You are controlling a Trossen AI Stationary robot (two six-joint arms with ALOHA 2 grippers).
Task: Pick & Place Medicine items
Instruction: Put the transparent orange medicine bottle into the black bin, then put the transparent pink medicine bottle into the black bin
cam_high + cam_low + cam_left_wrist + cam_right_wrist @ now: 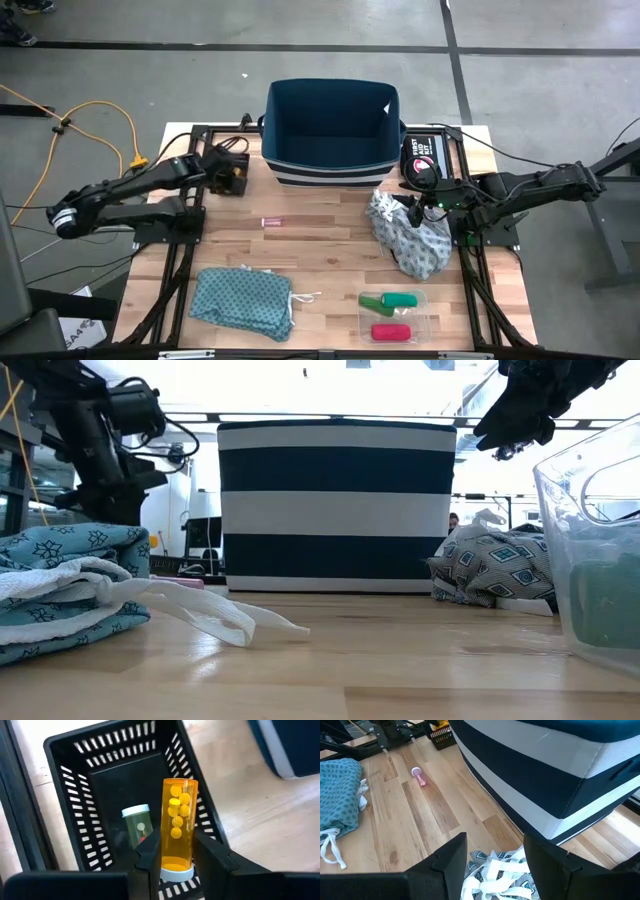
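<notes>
My left gripper (pixel 176 854) is shut on an orange vial (pixel 178 815) of yellow pills, over a small black slotted basket (pixel 105 775) at the table's far left (pixel 233 176). In the basket lies a clear-green vial with a white cap (pixel 136 823). A pink tube (pixel 272 222) lies on the wood in front of the blue bin (pixel 332 125). Two green tubes (pixel 392 299) and a red tube (pixel 390 331) lie in a clear tray (pixel 425 316) at the near edge. My right gripper (pixel 492 855) stands open above the grey patterned cloth (pixel 412 240). My left gripper pinches the orange vial between its two fingers near the white-capped end (pixel 176 866). The vial runs on forward from between the fingers, its closed end ahead. It slants down and is held clear above the basket's open top.
A striped blue bin (pixel 335 505) stands at the far middle, with a black first aid pouch (pixel 420 160) to its right. A teal cloth (pixel 243 300) with white strings lies near left. Bare wood stretches across the table's middle.
</notes>
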